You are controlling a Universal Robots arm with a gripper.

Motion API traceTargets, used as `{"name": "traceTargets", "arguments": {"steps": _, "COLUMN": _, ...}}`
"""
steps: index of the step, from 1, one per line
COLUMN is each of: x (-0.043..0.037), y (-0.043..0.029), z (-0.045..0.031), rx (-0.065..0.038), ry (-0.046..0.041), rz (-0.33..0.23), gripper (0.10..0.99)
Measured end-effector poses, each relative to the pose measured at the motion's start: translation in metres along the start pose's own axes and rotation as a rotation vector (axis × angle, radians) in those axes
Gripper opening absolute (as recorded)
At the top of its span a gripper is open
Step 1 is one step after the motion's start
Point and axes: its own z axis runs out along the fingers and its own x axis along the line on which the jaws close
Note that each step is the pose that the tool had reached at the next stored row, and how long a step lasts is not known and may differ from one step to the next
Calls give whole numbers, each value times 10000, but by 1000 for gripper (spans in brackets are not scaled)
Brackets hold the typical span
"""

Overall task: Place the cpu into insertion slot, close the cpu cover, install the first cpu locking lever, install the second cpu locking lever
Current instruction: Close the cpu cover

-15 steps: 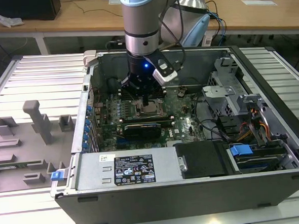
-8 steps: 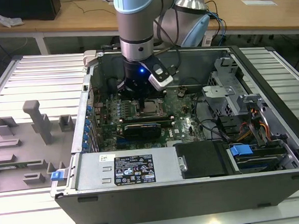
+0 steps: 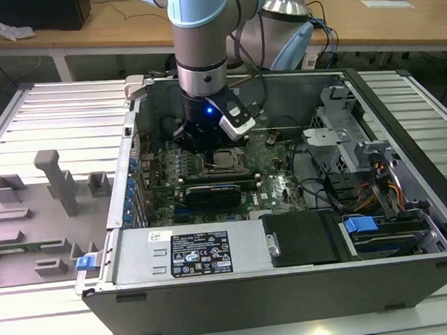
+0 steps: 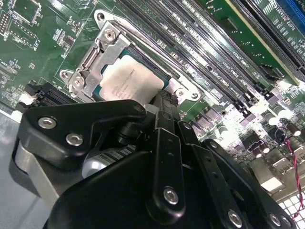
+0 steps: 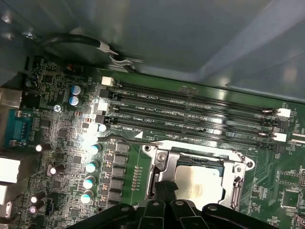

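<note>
The cpu (image 4: 125, 82) (image 5: 199, 185) lies in the insertion slot (image 3: 225, 161) on the green motherboard, its dull silver top showing. The cpu cover (image 4: 97, 52) (image 5: 163, 161) lies flat over it, framing it with its square window. One thin metal locking lever (image 4: 143, 40) (image 5: 127, 139) runs along the slot's side nearest the long black memory slots. My gripper (image 3: 201, 142) (image 4: 164, 102) (image 5: 162, 188) is shut, with its black fingertips right at the slot's edge beside the cpu. I see nothing held between them. The slot's near edge is hidden behind the fingers.
The open computer case (image 3: 290, 262) lies on a slatted metal table. Long black memory slots (image 5: 190, 112) run beside the socket. A card (image 3: 214, 192) and cables (image 3: 376, 188) sit inside the case, with drive bays at the exterior view's right. Grey fixtures (image 3: 53, 182) stand at its left.
</note>
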Motion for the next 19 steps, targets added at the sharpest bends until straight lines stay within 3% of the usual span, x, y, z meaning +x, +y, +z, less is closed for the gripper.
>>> {"name": "traceTargets", "arguments": {"steps": 13, "x": -52, "y": -8, "z": 3, "rx": -2, "ry": -3, "rz": 7, "gripper": 106}}
{"name": "traceTargets", "arguments": {"steps": 16, "x": -55, "y": -8, "z": -50, "rx": -1, "ry": -2, "rz": 7, "gripper": 106}}
{"name": "traceTargets", "arguments": {"steps": 19, "x": -62, "y": -8, "z": -162, "rx": -2, "ry": -2, "rz": 6, "gripper": 106}}
